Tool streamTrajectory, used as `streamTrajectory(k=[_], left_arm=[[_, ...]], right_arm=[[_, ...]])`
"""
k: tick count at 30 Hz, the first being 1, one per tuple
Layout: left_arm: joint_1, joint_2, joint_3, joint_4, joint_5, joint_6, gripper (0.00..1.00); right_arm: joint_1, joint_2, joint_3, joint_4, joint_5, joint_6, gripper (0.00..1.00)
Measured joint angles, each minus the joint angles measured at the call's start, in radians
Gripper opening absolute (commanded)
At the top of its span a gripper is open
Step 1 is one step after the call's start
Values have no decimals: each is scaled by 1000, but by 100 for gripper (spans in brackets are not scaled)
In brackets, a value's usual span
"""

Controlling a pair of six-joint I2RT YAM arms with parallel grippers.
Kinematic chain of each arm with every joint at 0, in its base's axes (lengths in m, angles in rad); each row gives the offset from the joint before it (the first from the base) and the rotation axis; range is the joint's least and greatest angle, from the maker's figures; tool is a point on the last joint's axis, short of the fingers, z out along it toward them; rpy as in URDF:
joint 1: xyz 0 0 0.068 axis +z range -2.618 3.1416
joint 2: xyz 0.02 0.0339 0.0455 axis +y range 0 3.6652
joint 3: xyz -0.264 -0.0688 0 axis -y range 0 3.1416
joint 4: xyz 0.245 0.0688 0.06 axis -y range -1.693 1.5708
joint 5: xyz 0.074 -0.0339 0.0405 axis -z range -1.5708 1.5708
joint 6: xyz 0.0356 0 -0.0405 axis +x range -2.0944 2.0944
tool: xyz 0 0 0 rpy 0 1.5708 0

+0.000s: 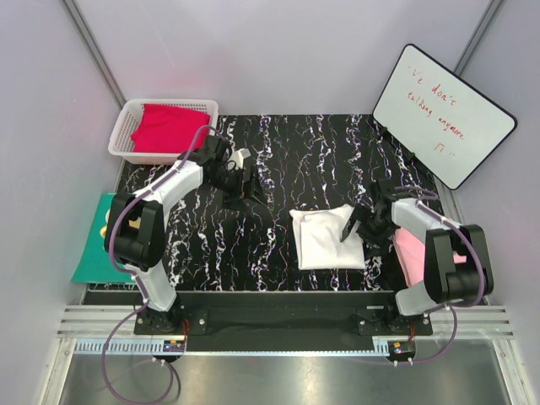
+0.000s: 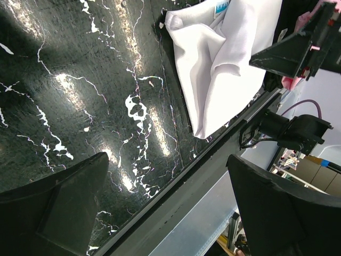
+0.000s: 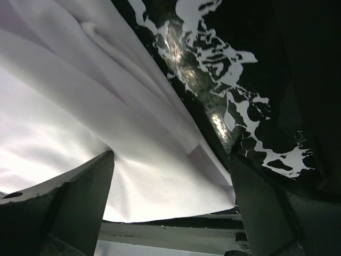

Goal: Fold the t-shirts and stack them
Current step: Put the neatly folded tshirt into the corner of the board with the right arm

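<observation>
Right gripper [image 1: 348, 226] hung with jaws spread over the right edge of the white shirt [image 1: 323, 243] — nothing pinched; left gripper [image 1: 243, 192] gaped wide too, above the marbled table [image 1: 287, 152].

Soft, matt white cloth t-shirt [image 1: 326, 240] on a glossy, smooth black marbled tabletop [image 1: 287, 160]

white t-shirt [image 1: 325, 240]; red t-shirt [image 1: 169, 126]; black white-veined table [image 1: 287, 152]
</observation>
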Motion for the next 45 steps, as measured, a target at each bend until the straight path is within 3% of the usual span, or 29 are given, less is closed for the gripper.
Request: streamTrajectory(k=[5, 9, 10, 13, 16, 20, 28, 38, 45], left_arm=[[0, -2, 0, 0, 0, 0, 99], [0, -15, -3, 0, 0, 0, 99], [0, -19, -5, 0, 0, 0, 99], [0, -30, -8, -1, -1, -1, 99], [0, -36, -11, -1, -1, -1, 99], [0, -36, -11, -1, -2, -5, 99], [0, -36, -8, -10, -3, -6, 99], [0, -36, 21, -25, 0, 4, 99], [0, -32, 22, -34, 19, 34, 99]], right_arm=[[0, 119, 97, -55, -10, -2, 90], [-3, 171, 137, -65, -34, -13, 60], [-5, 186, 148, -65, -45, -16, 47], [-5, 226, 169, -30, -105, -26, 27], [6, 277, 198, 24, -176, -35, 12], [45, 309, 229, 76, -211, -54, 0], [63, 254, 254, 22, -122, -124, 0], [59, -25, 284, -184, 3, -138, 0], [18, -109, 339, -364, 111, -107, 0]])
